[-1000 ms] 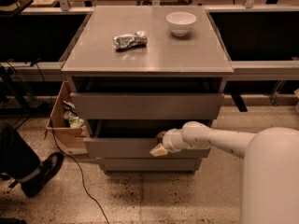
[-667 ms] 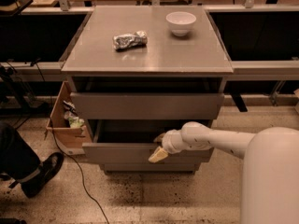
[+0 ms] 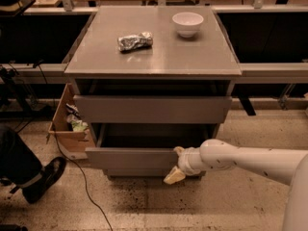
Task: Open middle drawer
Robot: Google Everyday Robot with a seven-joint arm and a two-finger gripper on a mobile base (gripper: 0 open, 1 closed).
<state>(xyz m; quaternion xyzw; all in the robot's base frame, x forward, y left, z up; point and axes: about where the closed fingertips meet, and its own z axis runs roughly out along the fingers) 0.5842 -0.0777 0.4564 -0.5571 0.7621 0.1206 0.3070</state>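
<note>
Reaching in from the right, the white arm (image 3: 250,160) is moving its gripper (image 3: 176,164) away from the middle drawer (image 3: 130,158), below the worktop's (image 3: 192,57) front edge and toward its front right corner. The gripper is standing open: the upper finger (image 3: 179,151) is in front of the top lip of the drawer front, and the lower cream finger (image 3: 174,176) is hanging under its bottom edge. The middle drawer is sticking out well past the worktop's front edge, its dark inside showing. A white bowl (image 3: 187,23) is sitting near the back right corner, and a crumpled foil packet (image 3: 134,41) is lying left of centre.
</note>
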